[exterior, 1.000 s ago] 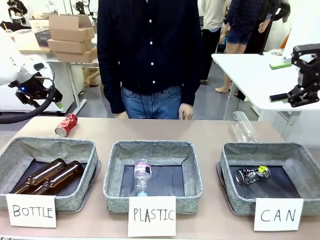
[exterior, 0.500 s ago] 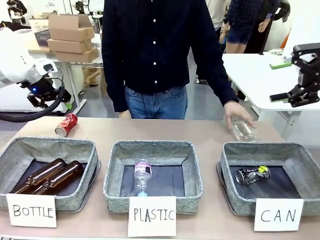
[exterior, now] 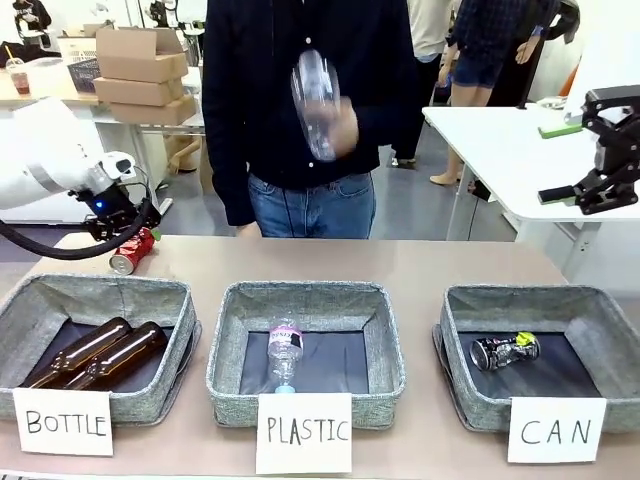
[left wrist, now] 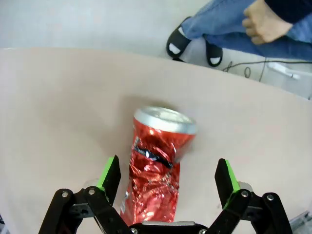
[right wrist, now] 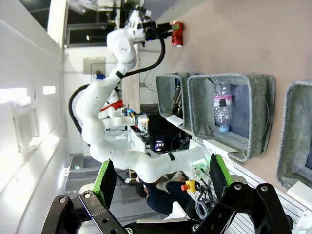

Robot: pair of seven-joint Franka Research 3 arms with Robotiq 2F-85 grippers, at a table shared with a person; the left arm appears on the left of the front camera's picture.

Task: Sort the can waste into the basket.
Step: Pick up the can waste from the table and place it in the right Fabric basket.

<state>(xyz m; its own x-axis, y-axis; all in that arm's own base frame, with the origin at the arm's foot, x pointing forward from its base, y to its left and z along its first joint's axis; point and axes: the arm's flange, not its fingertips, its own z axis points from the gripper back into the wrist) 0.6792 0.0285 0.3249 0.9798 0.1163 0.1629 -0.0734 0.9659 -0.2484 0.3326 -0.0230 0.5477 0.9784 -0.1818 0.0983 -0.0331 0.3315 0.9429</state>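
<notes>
Straddling red can (left wrist: 155, 163), left gripper (left wrist: 168, 168) (jaws apart)

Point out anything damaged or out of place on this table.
The red can is crumpled and lies on its side on the bare table beyond the BOTTLE basket, not in the CAN basket. The open left gripper straddles it.

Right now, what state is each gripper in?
Left gripper: open, jaws either side of the red can, not closed on it.
Right gripper: open, holding nothing.
</notes>
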